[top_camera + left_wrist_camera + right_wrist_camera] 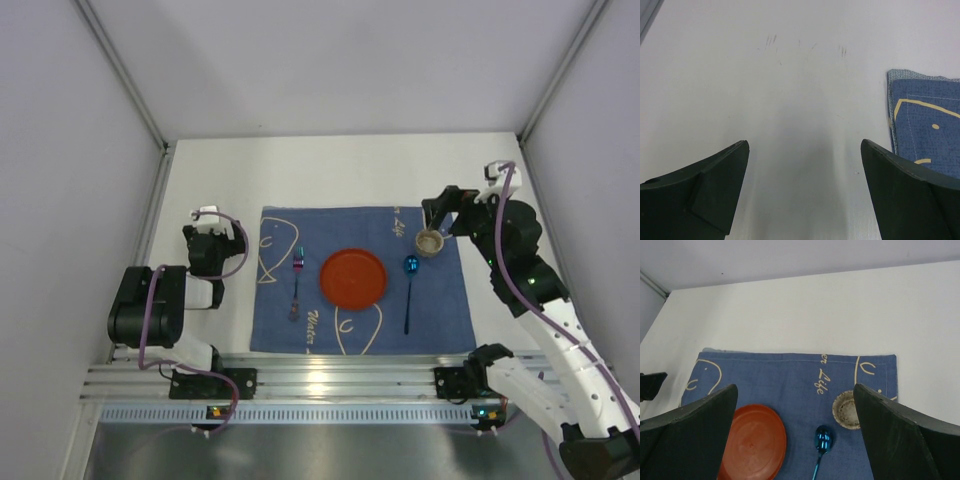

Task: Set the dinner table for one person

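On the white dinner table (350,170) lies a dark blue placemat (360,240) with pale fish outlines. On it sit a red plate (353,278), a fork (297,282) to its left, a blue spoon (410,292) to its right, and a small speckled cup (429,242) at the far right corner. My right gripper (437,215) is open and empty, high above the table near the cup (845,410); the plate (752,442) and spoon (821,445) show below it. My left gripper (205,237) is open and empty over bare table left of the placemat (927,130).
Grey walls enclose the table at left, right and back. A metal rail (320,380) runs along the near edge with both arm bases on it. Bare white tabletop extends behind the placemat and to its left.
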You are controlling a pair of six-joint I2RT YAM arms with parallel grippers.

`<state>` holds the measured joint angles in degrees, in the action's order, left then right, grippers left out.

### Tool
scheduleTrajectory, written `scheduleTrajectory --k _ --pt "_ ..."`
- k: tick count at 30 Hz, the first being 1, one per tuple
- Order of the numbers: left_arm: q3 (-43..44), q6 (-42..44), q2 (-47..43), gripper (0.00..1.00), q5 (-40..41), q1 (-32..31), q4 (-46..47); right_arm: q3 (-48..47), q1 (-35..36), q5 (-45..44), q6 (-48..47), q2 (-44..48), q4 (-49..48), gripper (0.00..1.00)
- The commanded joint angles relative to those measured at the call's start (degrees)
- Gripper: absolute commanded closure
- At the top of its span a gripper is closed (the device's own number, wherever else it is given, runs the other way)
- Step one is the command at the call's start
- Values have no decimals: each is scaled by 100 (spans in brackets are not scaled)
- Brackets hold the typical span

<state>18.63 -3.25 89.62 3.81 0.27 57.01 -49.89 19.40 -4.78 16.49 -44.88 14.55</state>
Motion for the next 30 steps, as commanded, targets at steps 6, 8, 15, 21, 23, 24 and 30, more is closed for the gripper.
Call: scheduleTrajectory --k 6,8,15,21,23,24,30 --pt "-35 26 38 2 -109 -1 530 -75 29 -102 108 189 532 0" --pt "-44 26 46 1 -100 -10 530 40 29 -278 240 339 523 0" --pt "-44 26 38 2 -100 -1 539 252 29 -638 74 805 611 0" --pt "-44 34 38 2 -109 -10 539 226 29 -779 91 744 664 0" --pt "-44 26 38 1 -109 -10 539 155 38 -779 56 674 707 0" --pt "-44 26 38 1 -109 -10 539 85 29 -797 30 587 742 0" --pt "-44 34 46 1 -109 -10 539 -91 38 -981 -76 323 830 0"
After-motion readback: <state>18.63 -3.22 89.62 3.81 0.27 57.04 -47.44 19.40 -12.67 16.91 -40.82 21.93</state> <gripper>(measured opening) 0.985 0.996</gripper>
